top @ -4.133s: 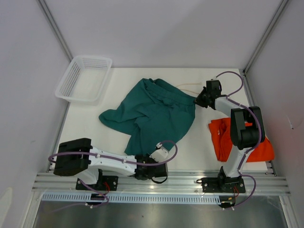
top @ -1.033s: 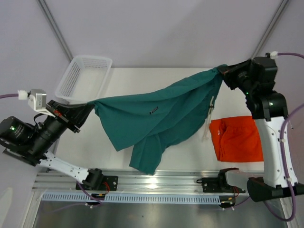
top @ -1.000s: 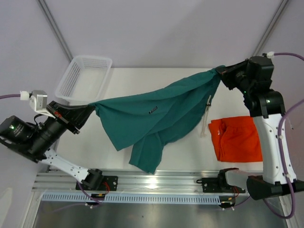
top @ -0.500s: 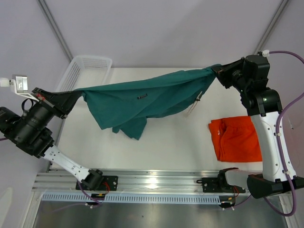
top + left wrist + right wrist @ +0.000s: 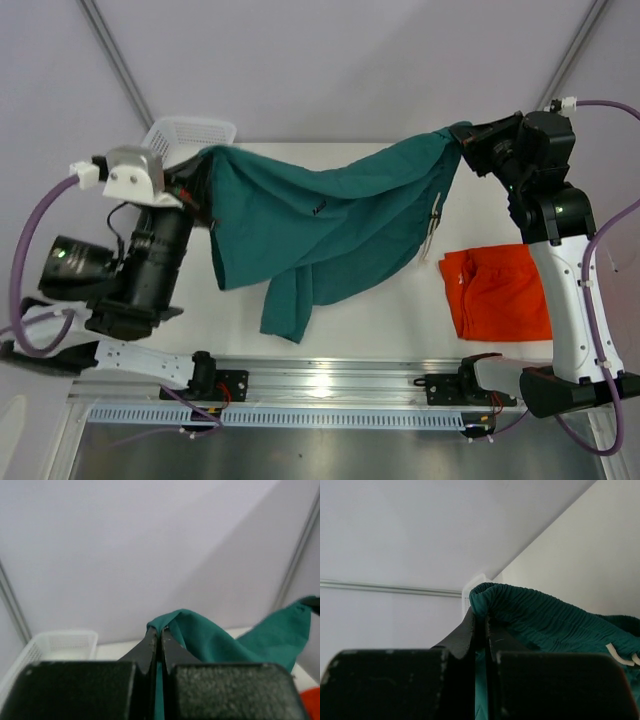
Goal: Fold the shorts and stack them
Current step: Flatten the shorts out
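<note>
Mid-air, green shorts (image 5: 330, 215) stretch between left gripper (image 5: 160, 631), clamped on cloth at 10 o'clock, and right gripper (image 5: 481, 619), clamped on waistband (image 5: 535, 612) at 1 o'clock. Dark tag (image 5: 320, 208) mid-cloth, unreadable.

Left arm (image 5: 135, 270), right arm (image 5: 562, 255) aloft; jaws tight

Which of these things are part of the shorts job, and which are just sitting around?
Job:
- teal shorts, held up between left gripper and right gripper
- orange shorts, lying on the table

Lying about:
- white mesh basket, far-left corner
</note>
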`<act>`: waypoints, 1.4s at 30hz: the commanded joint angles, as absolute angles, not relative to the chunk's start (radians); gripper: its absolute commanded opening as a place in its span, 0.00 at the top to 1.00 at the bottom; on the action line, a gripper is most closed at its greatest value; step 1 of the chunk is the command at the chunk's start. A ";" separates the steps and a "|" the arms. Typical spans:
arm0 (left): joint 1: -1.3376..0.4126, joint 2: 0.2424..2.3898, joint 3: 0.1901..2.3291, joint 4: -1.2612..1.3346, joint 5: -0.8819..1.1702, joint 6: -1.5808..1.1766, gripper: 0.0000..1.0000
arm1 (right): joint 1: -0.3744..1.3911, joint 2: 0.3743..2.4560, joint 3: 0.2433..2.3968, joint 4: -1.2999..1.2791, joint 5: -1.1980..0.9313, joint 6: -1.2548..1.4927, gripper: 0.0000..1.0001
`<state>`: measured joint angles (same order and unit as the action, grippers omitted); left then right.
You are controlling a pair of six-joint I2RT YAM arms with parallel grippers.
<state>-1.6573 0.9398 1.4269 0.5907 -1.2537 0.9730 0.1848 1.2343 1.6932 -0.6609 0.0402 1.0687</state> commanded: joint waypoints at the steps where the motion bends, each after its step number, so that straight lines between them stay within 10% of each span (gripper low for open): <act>1: -1.319 0.985 1.649 -0.199 -0.874 0.253 1.00 | 0.181 1.229 1.749 -0.572 0.069 1.058 1.00; 13: -0.296 1.177 1.763 -0.483 0.153 -0.294 1.00 | 0.181 1.322 1.839 -0.546 0.078 1.062 1.00; 42: -0.233 0.730 1.637 -0.508 0.215 -0.380 1.00 | 0.239 0.908 1.721 -0.853 0.089 1.161 1.00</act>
